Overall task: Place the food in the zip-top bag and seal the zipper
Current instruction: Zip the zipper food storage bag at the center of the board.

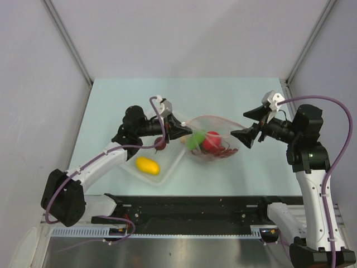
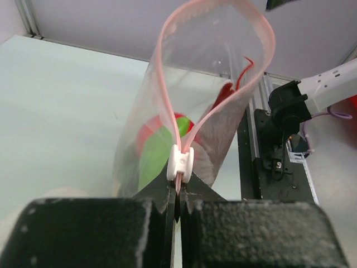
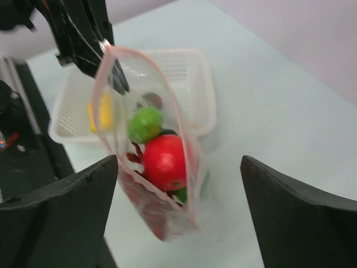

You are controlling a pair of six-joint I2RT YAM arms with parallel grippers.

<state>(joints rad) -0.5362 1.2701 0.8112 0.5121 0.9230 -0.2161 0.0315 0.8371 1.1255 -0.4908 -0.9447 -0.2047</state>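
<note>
From above, the left hand (image 1: 187, 134) is clamped on the left end of the zip-top bag (image 1: 226, 134), which sits on the pale bench (image 1: 223, 95) near its middle, between the two arms. The pink zipper (image 1: 209, 117) bows apart, so the mouth gapes. Inside lie a green pepper (image 1: 194, 140), a red tomato (image 1: 211, 139) and a red lobster (image 1: 224, 152). The right hand (image 1: 239, 124) hovers just beside the bag's right end, fingers spread and gripping nothing. A white mesh basket (image 1: 167, 173) sits to the near left of the bag and holds a yellow piece (image 1: 148, 165). A dark red, round piece shows near its middle, under the left arm. In the left wrist view the two black fingers are pressed together on the zipper just below a white slider (image 2: 180, 162). Above the slider the two strips part into a wide loop, with green and red shapes showing through the clear plastic. In the right wrist view both fingers stand wide apart, clear of the bag. The bag stands beyond them with the tomato and pepper in it and the basket behind it.
</note>
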